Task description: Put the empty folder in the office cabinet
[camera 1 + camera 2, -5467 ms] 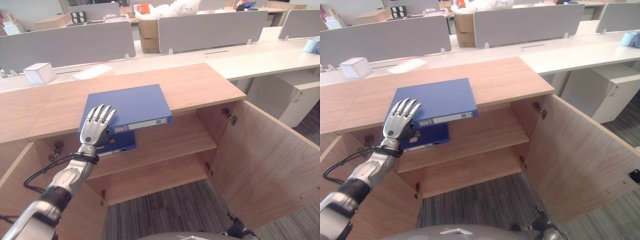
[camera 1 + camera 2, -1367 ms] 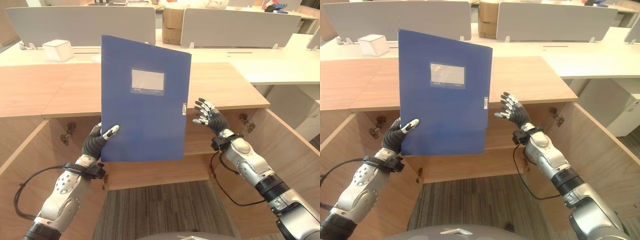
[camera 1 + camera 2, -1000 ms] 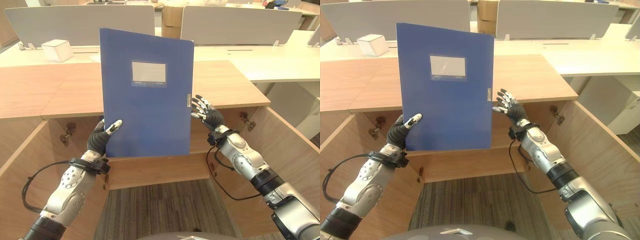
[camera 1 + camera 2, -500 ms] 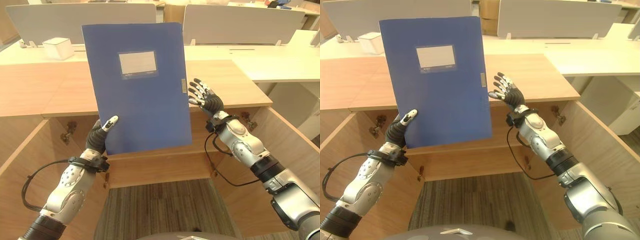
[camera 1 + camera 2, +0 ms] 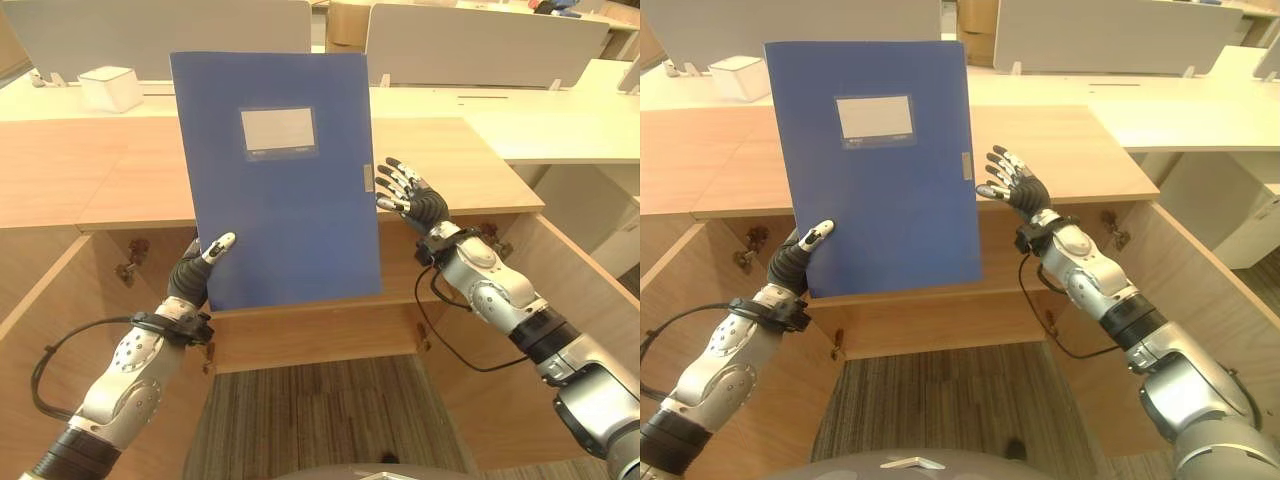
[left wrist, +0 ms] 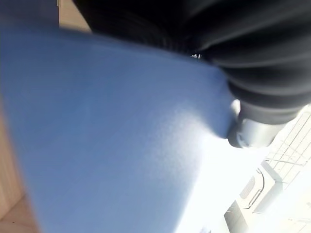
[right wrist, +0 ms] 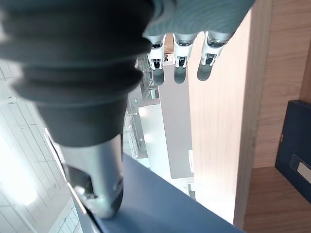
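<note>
- While the cabinet (image 5: 450,170) stands with both doors swung wide, the robot's left hand (image 5: 197,277) grips the lower left corner of the blue folder (image 5: 285,190), thumb laid across the front cover and the fingers hidden behind it.
- Held upright in the air in front of the cabinet's wooden top, the blue folder faces the camera, its pale label pocket (image 5: 279,133) on the upper half of the cover and a small clasp (image 5: 368,178) on its right edge.
- Just beside that right edge, the right hand (image 5: 1015,188) has its fingers straight and fanned out, the tips at or very near the edge by the clasp; whether they touch it cannot be told.
- Behind and below the folder, the cabinet's inner shelf (image 5: 940,297) shows as a wooden strip between the two arms, and the right wrist view catches another dark blue folder (image 7: 294,141) lying inside on the wood.
- At the far left, a small white box (image 5: 110,87) sits on the pale desk beyond the cabinet, in front of a grey desk divider (image 5: 150,35).
- To the right, the open cabinet door (image 5: 580,290) angles toward the near side.
</note>
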Controlling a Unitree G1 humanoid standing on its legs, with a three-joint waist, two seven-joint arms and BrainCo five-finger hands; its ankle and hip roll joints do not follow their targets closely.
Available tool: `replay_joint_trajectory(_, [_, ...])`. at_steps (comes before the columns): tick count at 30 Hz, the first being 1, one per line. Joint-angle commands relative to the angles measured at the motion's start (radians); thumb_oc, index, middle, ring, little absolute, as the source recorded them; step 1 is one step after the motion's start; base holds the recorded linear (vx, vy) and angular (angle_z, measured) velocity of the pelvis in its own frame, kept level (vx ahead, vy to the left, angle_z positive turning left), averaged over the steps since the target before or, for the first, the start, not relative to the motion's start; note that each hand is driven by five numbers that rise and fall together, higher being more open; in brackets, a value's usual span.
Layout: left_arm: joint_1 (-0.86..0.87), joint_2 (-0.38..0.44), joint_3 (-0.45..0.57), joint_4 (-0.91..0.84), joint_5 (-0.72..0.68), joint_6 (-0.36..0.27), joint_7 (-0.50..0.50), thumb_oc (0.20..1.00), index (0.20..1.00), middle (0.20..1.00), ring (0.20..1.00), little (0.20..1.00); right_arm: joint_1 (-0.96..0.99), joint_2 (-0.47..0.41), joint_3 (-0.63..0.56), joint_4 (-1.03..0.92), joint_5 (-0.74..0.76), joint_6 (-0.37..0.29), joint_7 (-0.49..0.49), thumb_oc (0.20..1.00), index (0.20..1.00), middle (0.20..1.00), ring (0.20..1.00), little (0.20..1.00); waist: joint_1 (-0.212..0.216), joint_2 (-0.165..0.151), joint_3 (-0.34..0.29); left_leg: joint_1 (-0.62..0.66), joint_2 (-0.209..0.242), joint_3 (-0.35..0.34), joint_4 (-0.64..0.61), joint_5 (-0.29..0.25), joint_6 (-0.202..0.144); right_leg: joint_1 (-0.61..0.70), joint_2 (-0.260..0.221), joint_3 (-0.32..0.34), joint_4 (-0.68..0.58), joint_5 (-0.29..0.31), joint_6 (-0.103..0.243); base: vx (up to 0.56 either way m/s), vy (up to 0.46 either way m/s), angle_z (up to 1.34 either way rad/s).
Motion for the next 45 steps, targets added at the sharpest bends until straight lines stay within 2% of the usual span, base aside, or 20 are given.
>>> replay_joint_trajectory(1, [-0.092,0.093,-0.068,-0.141,0.069,-0.047,-0.077,0.200,0.200,0.200,0.200,0.200,-0.117,-0.037,0.082,-0.174,0.056,-0.007,0.114,1.000,1.000,1.000,1.000,1.000,-0.011,-0.005,-0.039,-0.057,0.010,-0.055,-0.008,0.000,0.011,0.069,-0.053,0.003,0.002,-0.068,0.044,0.00,0.000,0.00])
replay_joint_trajectory(4, [-0.090,0.104,-0.063,-0.141,0.071,-0.052,-0.078,0.200,0.200,0.200,0.200,0.200,-0.108,-0.069,0.087,-0.189,0.066,-0.004,0.126,1.000,1.000,1.000,1.000,1.000,-0.011,-0.006,-0.039,-0.058,0.011,-0.055,-0.008,0.001,0.010,0.069,-0.054,0.002,0.002,-0.068,0.045,0.00,0.000,-0.03])
replay_joint_trajectory(5, [-0.083,0.120,-0.057,-0.150,0.068,-0.058,-0.085,0.200,0.200,0.200,0.200,0.200,-0.093,-0.119,0.091,-0.225,0.083,-0.004,0.143,1.000,1.000,1.000,1.000,1.000,-0.013,-0.006,-0.040,-0.059,0.010,-0.055,-0.008,0.001,0.009,0.069,-0.054,0.000,0.000,-0.067,0.046,0.00,0.000,0.00])
replay_joint_trajectory(9, [-0.073,0.156,-0.055,-0.158,0.058,-0.068,-0.103,0.200,0.200,0.200,0.200,0.200,-0.066,-0.228,0.104,-0.270,0.123,0.006,0.177,1.000,1.000,1.000,1.000,1.000,-0.016,-0.007,-0.040,-0.060,0.011,-0.052,-0.008,0.003,0.006,0.066,-0.056,-0.003,0.000,-0.064,0.051,-0.01,-0.001,-0.03])
replay_joint_trajectory(14, [-0.086,0.170,-0.071,-0.164,0.046,-0.074,-0.109,0.200,0.200,0.200,0.200,0.200,-0.080,-0.258,0.124,-0.300,0.135,0.004,0.186,1.000,1.000,1.000,1.000,1.000,-0.018,-0.008,-0.042,-0.061,0.012,-0.049,-0.008,0.004,0.003,0.064,-0.056,-0.001,0.000,-0.062,0.052,-0.01,-0.005,-0.04])
replay_joint_trajectory(15, [-0.091,0.166,-0.075,-0.164,0.045,-0.075,-0.107,0.200,0.200,0.200,0.200,0.200,-0.084,-0.247,0.126,-0.298,0.133,0.000,0.183,0.837,0.837,0.837,0.837,0.837,-0.018,-0.008,-0.043,-0.060,0.012,-0.048,-0.008,0.005,0.003,0.064,-0.056,-0.001,0.001,-0.063,0.052,-0.02,-0.009,-0.04])
replay_joint_trajectory(16, [-0.098,0.162,-0.080,-0.163,0.045,-0.075,-0.104,0.200,0.200,0.200,0.200,0.200,-0.091,-0.230,0.129,-0.290,0.126,-0.004,0.177,0.416,0.416,0.416,0.416,0.416,-0.017,-0.007,-0.043,-0.060,0.013,-0.048,-0.008,0.005,0.004,0.064,-0.056,0.001,0.000,-0.063,0.052,0.00,0.000,0.00])
replay_joint_trajectory(17, [-0.103,0.159,-0.083,-0.163,0.044,-0.075,-0.101,0.200,0.200,0.200,0.200,0.200,-0.093,-0.213,0.124,-0.282,0.119,-0.009,0.166,0.200,0.200,0.200,0.200,0.200,-0.017,-0.006,-0.043,-0.059,0.014,-0.047,-0.008,0.005,0.004,0.064,-0.056,0.002,0.001,-0.063,0.051,0.00,0.000,0.00])
replay_joint_trajectory(23, [-0.108,0.084,-0.065,-0.139,0.055,-0.064,-0.074,0.200,0.200,0.200,0.200,0.200,-0.078,-0.031,0.037,-0.201,0.003,-0.056,0.107,0.200,0.200,0.200,0.200,0.200,-0.013,0.001,-0.040,-0.061,0.013,-0.050,-0.008,0.003,0.009,0.064,-0.057,0.001,0.001,-0.065,0.048,0.00,0.000,0.00])
replay_joint_trajectory(24, [-0.107,0.085,-0.065,-0.140,0.055,-0.064,-0.074,0.200,0.200,0.200,0.200,0.200,-0.078,-0.029,0.036,-0.201,0.002,-0.056,0.107,0.200,0.200,0.200,0.200,0.200,-0.013,0.000,-0.040,-0.061,0.013,-0.050,-0.008,0.003,0.009,0.065,-0.057,0.001,0.001,-0.065,0.048,0.00,0.000,0.00])
replay_joint_trajectory(26, [-0.061,0.015,-0.007,-0.116,0.092,-0.067,-0.048,0.200,0.200,0.200,0.200,0.200,-0.010,0.022,-0.031,-0.199,-0.140,-0.075,0.082,0.200,0.200,0.200,0.200,0.200,-0.008,0.005,-0.038,-0.063,0.012,-0.054,-0.008,0.001,0.012,0.068,-0.059,-0.001,0.000,-0.068,0.046,0.00,0.000,0.00])
replay_joint_trajectory(27, [-0.061,0.015,-0.006,-0.116,0.092,-0.067,-0.048,0.360,0.360,0.360,0.360,0.360,-0.009,0.022,-0.031,-0.199,-0.140,-0.075,0.082,0.200,0.200,0.200,0.200,0.200,-0.008,0.005,-0.038,-0.063,0.012,-0.054,-0.008,0.001,0.013,0.068,-0.059,-0.001,0.000,-0.068,0.046,0.00,0.000,0.00])
replay_joint_trajectory(29, [-0.009,-0.045,0.070,-0.092,0.167,-0.086,-0.010,0.787,0.787,0.787,0.787,0.787,0.078,0.032,-0.116,-0.224,-0.294,-0.101,0.053,0.200,0.200,0.200,0.200,0.200,-0.003,0.010,-0.035,-0.065,0.010,-0.062,-0.008,-0.002,0.018,0.071,-0.060,-0.004,0.000,-0.071,0.045,0.00,0.000,0.00])
replay_joint_trajectory(30, [0.033,-0.110,0.132,-0.074,0.208,-0.098,0.014,0.956,0.956,0.956,0.956,0.956,0.172,0.052,-0.205,-0.231,-0.380,-0.126,0.042,0.200,0.200,0.200,0.200,0.200,0.000,0.012,-0.032,-0.066,0.008,-0.066,-0.008,-0.005,0.021,0.072,-0.062,-0.007,0.000,-0.073,0.044,0.00,0.000,0.00])
replay_joint_trajectory(31, [0.058,-0.144,0.161,-0.070,0.232,-0.108,0.025,1.000,1.000,1.000,1.000,1.000,0.217,0.054,-0.249,-0.241,-0.452,-0.141,0.024,0.200,0.200,0.200,0.200,0.200,0.001,0.012,-0.031,-0.066,0.006,-0.069,-0.008,-0.007,0.024,0.074,-0.063,-0.010,0.000,-0.074,0.043,0.01,0.000,0.08])
replay_joint_trajectory(32, [0.061,-0.145,0.161,-0.072,0.234,-0.107,0.026,1.000,1.000,1.000,1.000,1.000,0.222,0.054,-0.250,-0.245,-0.455,-0.140,0.022,0.200,0.200,0.200,0.200,0.200,0.001,0.012,-0.033,-0.066,0.006,-0.070,-0.008,-0.007,0.024,0.075,-0.063,-0.010,0.000,-0.075,0.043,0.01,-0.004,0.13])
replay_joint_trajectory(34, [0.101,-0.240,0.229,-0.055,0.300,-0.142,0.076,1.000,1.000,1.000,1.000,1.000,0.348,0.080,-0.350,-0.272,-0.591,-0.177,-0.015,0.200,0.200,0.200,0.200,0.200,0.001,0.014,-0.029,-0.067,0.004,-0.077,-0.008,-0.010,0.028,0.076,-0.064,-0.015,0.000,-0.078,0.042,0.00,-0.002,0.13])
replay_joint_trajectory(35, [0.104,-0.241,0.228,-0.057,0.302,-0.141,0.078,1.000,1.000,1.000,1.000,1.000,0.354,0.080,-0.351,-0.278,-0.595,-0.174,-0.017,0.200,0.200,0.200,0.200,0.200,0.001,0.014,-0.031,-0.067,0.004,-0.078,-0.008,-0.010,0.028,0.077,-0.064,-0.016,0.000,-0.079,0.042,-0.01,-0.010,0.12])
replay_joint_trajectory(37, [0.140,-0.303,0.254,-0.026,0.362,-0.169,0.123,1.000,1.000,1.000,1.000,1.000,0.463,0.086,-0.416,-0.315,-0.727,-0.213,-0.050,0.200,0.200,0.200,0.200,0.200,-0.001,0.015,-0.027,-0.067,0.002,-0.082,-0.008,-0.014,0.033,0.078,-0.064,-0.017,-0.001,-0.082,0.041,-0.01,-0.014,0.09])
replay_joint_trajectory(45, [0.220,-0.324,0.247,0.028,0.474,-0.199,0.162,1.000,1.000,1.000,1.000,1.000,0.616,0.073,-0.436,-0.339,-0.913,-0.260,-0.090,0.200,0.200,0.200,0.200,0.200,-0.010,0.019,-0.019,-0.066,0.003,-0.082,-0.008,-0.015,0.036,0.078,-0.062,-0.023,0.000,-0.086,0.041,0.00,0.000,0.00])
